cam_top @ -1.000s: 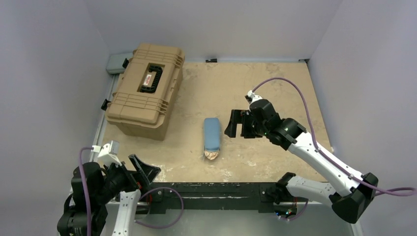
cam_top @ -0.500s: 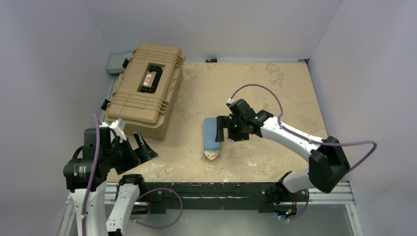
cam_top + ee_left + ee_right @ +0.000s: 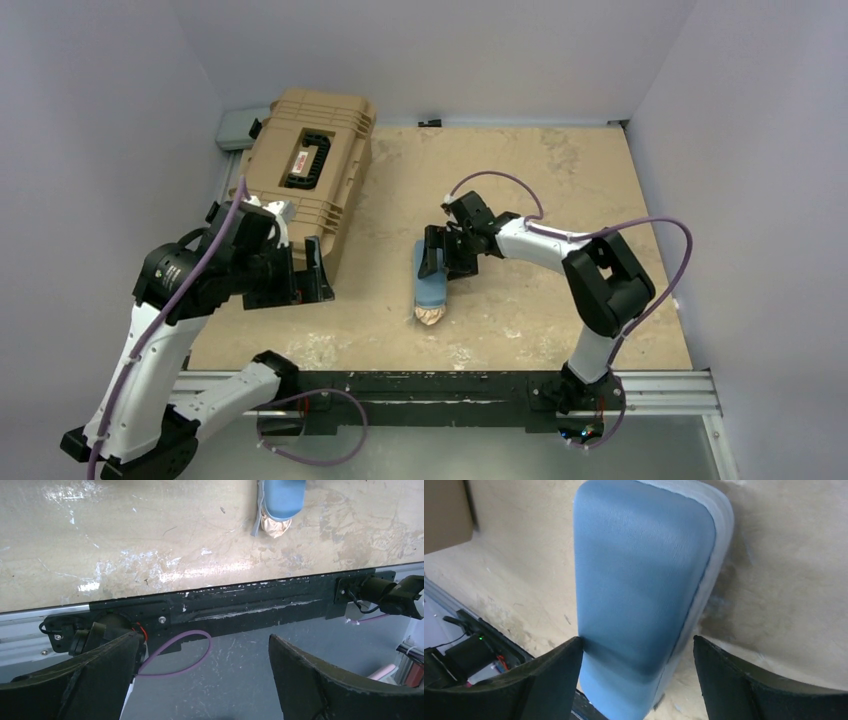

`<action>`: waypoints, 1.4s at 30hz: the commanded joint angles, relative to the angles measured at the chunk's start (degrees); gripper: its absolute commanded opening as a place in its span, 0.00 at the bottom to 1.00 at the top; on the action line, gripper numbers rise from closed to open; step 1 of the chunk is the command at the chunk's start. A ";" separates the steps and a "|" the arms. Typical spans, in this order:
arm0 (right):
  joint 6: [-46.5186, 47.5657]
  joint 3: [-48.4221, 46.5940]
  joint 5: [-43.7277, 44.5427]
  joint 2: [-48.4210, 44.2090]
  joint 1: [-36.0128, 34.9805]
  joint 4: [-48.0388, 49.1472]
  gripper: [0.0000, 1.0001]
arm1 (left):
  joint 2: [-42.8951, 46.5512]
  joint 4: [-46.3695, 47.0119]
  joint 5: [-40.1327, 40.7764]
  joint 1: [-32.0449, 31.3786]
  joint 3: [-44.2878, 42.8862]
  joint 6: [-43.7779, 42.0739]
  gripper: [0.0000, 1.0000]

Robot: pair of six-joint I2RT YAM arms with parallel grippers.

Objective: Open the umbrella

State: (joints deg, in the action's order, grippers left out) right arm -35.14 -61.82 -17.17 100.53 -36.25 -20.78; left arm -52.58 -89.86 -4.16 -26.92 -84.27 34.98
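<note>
The left hand hangs high over the left side of the counter, its jaws spread wide and holding nothing, well apart from the work. Further in, near mid-counter, lies the umbrella, folded up: only a crumpled beige end shows, poking out of the near mouth of the blue sleeve, which covers the rest. The sleeve lies flat, its long axis running near to far. Over its far half sits the right hand, jaws spread to either side of the sleeve; 1 finger looks to touch the sleeve's edge while the other stands off with a gap, so nothing is pinched yet. By my reading the task is barely begun: 0 steps are complete, and the sleeve must come off, the handle and shaft be exposed, and the canopy be pushed open. At the far left stands the tan case, lid shut, its contents hidden; it is 1 container that plays no part here.
</note>
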 commanded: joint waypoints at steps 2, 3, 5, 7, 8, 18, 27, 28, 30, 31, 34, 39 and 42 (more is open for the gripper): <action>-1.35 -0.94 -4.12 3.52 0.03 6.12 0.62 | -1.04 1.76 1.21 -4.21 -0.54 3.82 0.99; -1.25 -0.89 -4.26 3.93 -0.04 6.21 0.50 | -1.19 2.62 0.95 -5.08 0.10 4.19 0.99; -0.97 -0.91 -4.31 4.02 -0.02 5.87 0.17 | -1.22 4.63 0.39 -6.28 0.93 5.00 0.99; 0.12 -1.45 -3.92 3.11 -0.09 4.51 0.00 | -1.29 6.40 -0.06 -7.17 0.91 5.55 0.99; 0.86 -1.97 -3.70 2.37 -0.02 3.59 0.00 | -1.49 7.31 -0.24 -7.31 0.62 5.74 0.99; 2.54 -10.80 -7.31 -9.86 -0.03 -7.76 0.00 | -4.87 14.03 2.11 -7.69 -6.26 4.44 1.00; -2.75 -21.78 -7.87 -19.51 -0.02 -13.83 0.00 | -7.84 29.41 -9.01 -7.70 -7.63 5.44 1.00; -3.11 -22.72 -8.27 -20.38 0.02 -14.15 0.00 | -8.59 30.50 -9.42 -7.71 -8.56 5.38 1.00; -4.12 -23.83 -9.11 -22.59 -0.04 -14.10 0.00 | -10.15 32.34 -10.53 -7.70 -10.88 5.39 1.00; -4.46 -24.10 -9.82 -23.67 -0.05 -13.71 0.00 | -11.51 33.21 -11.43 -7.64 -12.57 5.29 1.00; -6.15 -24.00 -11.96 -26.57 -0.05 -11.85 0.00 | -14.39 35.73 -14.32 -7.70 -15.55 6.13 1.00; -10.99 -21.56 -15.14 -30.76 0.01 -6.35 0.00 | -17.04 41.35 -14.64 -8.46 -15.46 10.38 1.00; -12.52 -21.31 -16.43 -32.15 0.02 -4.19 0.00 | -18.10 43.79 -10.95 -10.61 -14.37 11.87 0.98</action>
State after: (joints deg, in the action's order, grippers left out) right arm -43.07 -82.85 -28.84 71.81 -36.23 -33.54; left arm -69.82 -52.97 -16.86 -35.20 -98.56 43.40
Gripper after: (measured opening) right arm 0.274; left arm 0.992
